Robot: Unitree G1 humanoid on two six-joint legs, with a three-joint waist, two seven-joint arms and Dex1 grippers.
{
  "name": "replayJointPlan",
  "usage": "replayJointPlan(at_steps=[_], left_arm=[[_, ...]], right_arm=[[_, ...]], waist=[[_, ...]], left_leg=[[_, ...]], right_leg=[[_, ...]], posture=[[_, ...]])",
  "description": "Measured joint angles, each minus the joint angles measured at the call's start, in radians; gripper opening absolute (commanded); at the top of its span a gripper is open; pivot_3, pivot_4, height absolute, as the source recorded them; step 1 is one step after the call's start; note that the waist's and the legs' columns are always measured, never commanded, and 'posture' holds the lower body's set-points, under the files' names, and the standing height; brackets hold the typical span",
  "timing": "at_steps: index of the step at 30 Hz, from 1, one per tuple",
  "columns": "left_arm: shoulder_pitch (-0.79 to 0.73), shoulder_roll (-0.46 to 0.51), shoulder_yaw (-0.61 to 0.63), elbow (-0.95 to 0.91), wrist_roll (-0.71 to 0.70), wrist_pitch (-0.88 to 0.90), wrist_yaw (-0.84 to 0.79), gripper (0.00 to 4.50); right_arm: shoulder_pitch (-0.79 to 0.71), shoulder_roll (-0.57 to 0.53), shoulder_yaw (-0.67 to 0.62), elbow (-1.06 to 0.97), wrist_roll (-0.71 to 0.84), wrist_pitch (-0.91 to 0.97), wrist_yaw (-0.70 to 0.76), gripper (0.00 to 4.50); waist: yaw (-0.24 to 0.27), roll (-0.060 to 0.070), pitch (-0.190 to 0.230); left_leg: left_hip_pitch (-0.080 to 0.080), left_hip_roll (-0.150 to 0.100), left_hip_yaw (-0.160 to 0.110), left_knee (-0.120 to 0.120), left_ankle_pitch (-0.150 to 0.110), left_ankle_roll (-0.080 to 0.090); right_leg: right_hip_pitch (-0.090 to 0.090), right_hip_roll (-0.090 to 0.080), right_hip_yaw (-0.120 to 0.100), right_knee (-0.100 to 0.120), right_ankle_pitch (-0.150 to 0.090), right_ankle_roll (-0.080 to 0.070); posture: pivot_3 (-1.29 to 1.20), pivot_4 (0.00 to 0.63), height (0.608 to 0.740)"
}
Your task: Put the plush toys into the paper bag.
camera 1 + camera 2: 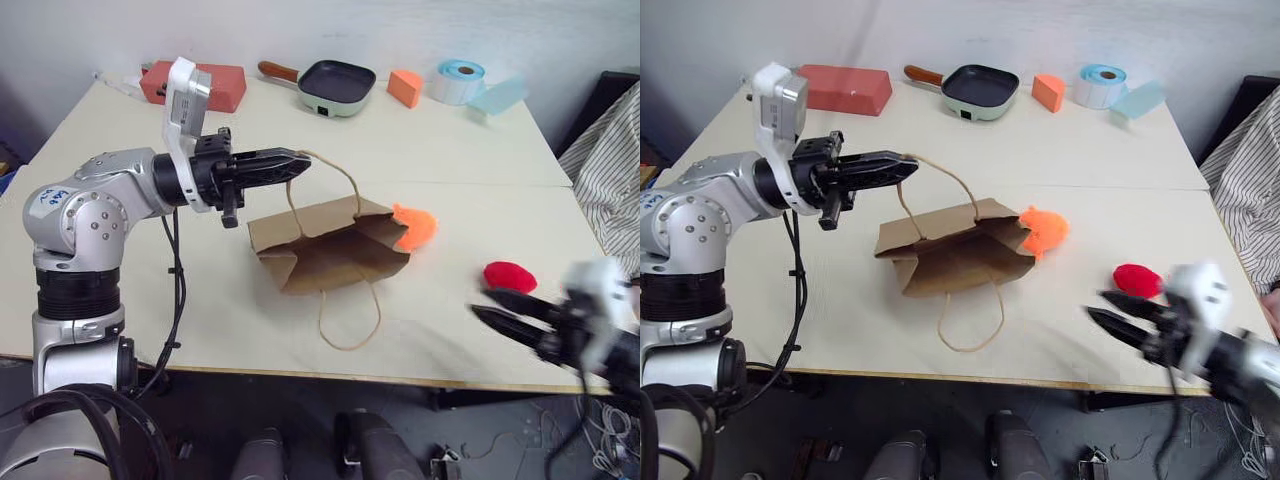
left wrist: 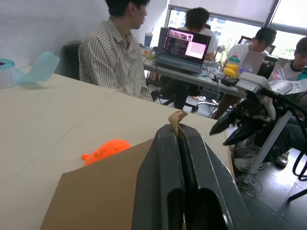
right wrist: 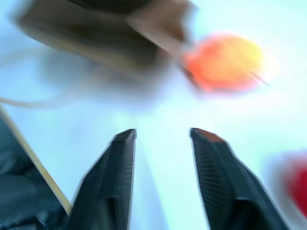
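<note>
The brown paper bag (image 1: 330, 245) lies on its side in the middle of the table, its mouth toward the front. My left gripper (image 1: 297, 160) hovers above the bag's rear left corner, shut on one twisted cord handle (image 1: 345, 180), which it holds taut; the wrist view shows the cord pinched at the tips of that gripper (image 2: 178, 128). The orange plush toy (image 1: 415, 226) rests against the bag's right edge, outside it. Farther right, the red plush toy (image 1: 510, 276) sits on the table. Just in front of the red toy, my right gripper (image 1: 482, 303) is open and empty, its fingers (image 3: 211, 158) apart.
Along the back of the table stand a red box (image 1: 195, 85), a small pan (image 1: 335, 85), an orange foam wedge (image 1: 405, 88) and a roll of tape (image 1: 458, 80). A person in a striped shirt (image 1: 610, 170) sits by the table's right edge.
</note>
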Motion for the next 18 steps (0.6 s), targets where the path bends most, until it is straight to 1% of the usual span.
replayJointPlan(at_steps=[2, 5, 6, 7, 8, 9, 11, 13, 15, 16, 18], left_arm=[[0.0, 0.0, -0.002, -0.001, 0.0, 0.004, -0.007, 0.0], [0.0, 0.0, -0.005, -0.004, -0.001, 0.004, -0.011, 0.0], [0.002, 0.003, -0.003, -0.004, 0.0, 0.004, -0.011, 0.0], [0.002, 0.0, -0.004, -0.003, 0.0, 0.004, -0.01, 0.0], [-0.001, -0.011, -0.01, -0.006, 0.0, 0.004, -0.01, 0.0], [0.0, -0.014, -0.012, -0.009, -0.001, 0.004, -0.01, 0.0], [0.001, -0.021, -0.014, -0.011, -0.001, 0.004, -0.007, 0.0], [0.006, -0.018, -0.011, -0.012, -0.001, 0.004, -0.004, 0.0], [0.008, -0.021, -0.012, -0.014, -0.001, 0.002, -0.003, 0.0], [0.01, -0.022, -0.011, -0.015, 0.001, -0.002, -0.002, 0.0], [0.012, -0.029, -0.011, -0.018, 0.002, -0.011, 0.0, 0.0]], right_arm=[[0.023, -0.008, -0.046, 0.04, 0.018, -0.017, 0.001, 3.48], [-0.018, -0.008, -0.018, 0.11, 0.022, -0.049, -0.022, 4.47], [-0.069, -0.008, 0.018, 0.144, 0.021, -0.057, -0.042, 4.47], [-0.167, -0.008, 0.084, 0.198, 0.012, -0.071, -0.075, 4.47], [-0.235, -0.008, 0.137, 0.232, 0.004, -0.084, -0.1, 4.47], [-0.322, -0.006, 0.219, 0.28, -0.021, -0.109, -0.13, 4.47], [-0.465, 0.0, 0.347, 0.383, -0.084, -0.159, -0.193, 4.47], [-0.618, 0.039, 0.443, 0.514, -0.14, -0.189, -0.255, 4.47], [-0.719, 0.07, 0.515, 0.612, -0.174, -0.202, -0.295, 4.47], [-0.793, 0.096, 0.562, 0.692, -0.195, -0.2, -0.315, 4.47], [-0.89, 0.135, 0.648, 0.824, -0.24, -0.193, -0.338, 4.47]], waist=[[-0.006, 0.0, 0.0], [-0.008, -0.001, 0.0], [-0.012, -0.002, 0.001], [-0.022, -0.003, 0.001], [-0.026, -0.002, 0.002], [-0.028, -0.001, 0.002], [-0.027, -0.001, 0.003], [-0.027, -0.001, 0.003], [-0.025, 0.0, 0.003], [-0.025, 0.0, 0.003], [-0.027, 0.0, 0.003]], left_leg=[[0.003, 0.0, 0.002, 0.0, 0.0, 0.0], [0.008, -0.001, 0.005, -0.003, 0.001, -0.001], [0.011, -0.001, 0.006, -0.004, 0.002, -0.002], [0.014, -0.001, 0.007, -0.004, 0.002, -0.002], [0.015, -0.002, 0.007, -0.004, 0.002, -0.002], [0.016, -0.002, 0.007, -0.005, 0.002, -0.002], [0.014, -0.002, 0.007, -0.007, 0.004, -0.004], [0.012, -0.001, 0.007, -0.007, 0.005, -0.005], [0.01, 0.0, 0.007, -0.007, 0.005, -0.005], [0.009, 0.0, 0.007, -0.007, 0.005, -0.005], [0.009, 0.0, 0.006, -0.006, 0.005, -0.005]], right_leg=[[0.001, 0.001, 0.003, 0.001, 0.0, 0.0], [0.003, 0.001, 0.006, 0.003, 0.0, 0.0], [0.004, 0.001, 0.006, 0.003, 0.0, 0.0], [0.006, 0.001, 0.008, 0.004, 0.0, 0.0], [0.006, 0.001, 0.008, 0.004, 0.0, 0.0], [0.006, 0.001, 0.008, 0.004, 0.0, 0.0], [0.003, 0.001, 0.008, 0.005, 0.0, 0.0], [0.001, 0.002, 0.008, 0.006, 0.0, -0.001], [-0.001, 0.002, 0.007, 0.006, -0.001, -0.001], [-0.001, 0.002, 0.007, 0.005, -0.001, -0.001], [-0.001, 0.002, 0.007, 0.005, -0.001, -0.001]], posture=[[0.0, 0.15, 0.74], [0.0, 0.15, 0.74], [0.0, 0.15, 0.74], [0.0, 0.15, 0.74], [0.0, 0.15, 0.74], [0.0, 0.15, 0.74], [0.0, 0.15, 0.74], [0.0, 0.15, 0.74], [0.0, 0.15, 0.74], [0.0, 0.15, 0.74], [0.0, 0.15, 0.74]])
